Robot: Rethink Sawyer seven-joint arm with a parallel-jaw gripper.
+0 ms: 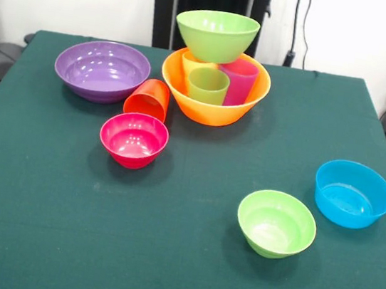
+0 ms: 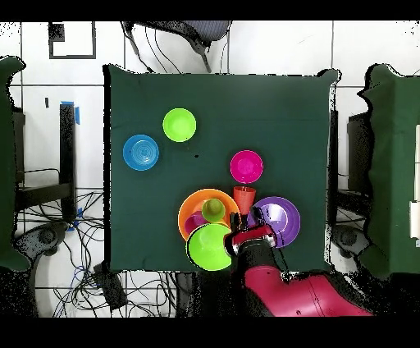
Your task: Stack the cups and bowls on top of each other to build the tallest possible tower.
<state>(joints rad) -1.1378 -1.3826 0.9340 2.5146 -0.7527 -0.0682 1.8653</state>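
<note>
The tower stands at the far middle of the table. It is a large orange bowl [image 1: 211, 107] holding the yellow cup [image 1: 189, 63], the light green cup [image 1: 208, 85] and the purple-magenta cup [image 1: 239, 81], all upright. The large light green bowl [image 1: 216, 35] rests upright on these cups. The orange-red cup [image 1: 147, 99] lies tilted between the wide purple bowl [image 1: 103, 69] and the small pink-red bowl [image 1: 134, 139]. The small light green bowl [image 1: 276, 223] and the blue bowl [image 1: 353, 193] sit apart at the near right. The gripper [image 2: 248, 226] shows only in the overhead view, drawn back between the large green bowl [image 2: 208, 246] and the purple bowl [image 2: 279, 222].
The table [image 1: 38, 223] has a dark green cloth. The robot's black pedestal [image 1: 213, 3] stands behind the tower. The red arm [image 2: 287, 291] reaches in over the table's edge by the robot. Chairs and cables lie around the table.
</note>
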